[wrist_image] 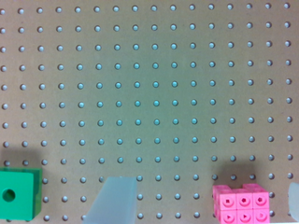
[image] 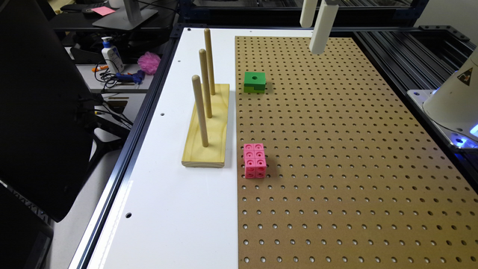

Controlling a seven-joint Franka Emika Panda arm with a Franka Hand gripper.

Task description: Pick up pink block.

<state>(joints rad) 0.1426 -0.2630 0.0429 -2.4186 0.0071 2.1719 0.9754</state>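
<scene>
The pink block sits on the brown pegboard near that board's edge on the exterior view's left, just beside the near end of the wooden peg stand, which rests on the white tabletop and carries 3 upright dowels. The top of the block shows 2 by 3 joined cubes, each with a round socket. Farther back along the same edge lies the green block with 1 hole in its top.

The gripper hangs high over the pegboard, well apart from both blocks. In the wrist view its 2 pale fingers stand spread with nothing between them, and the pink block lies between the fingers, close to 1 of them, with the green block outside the gap.
</scene>
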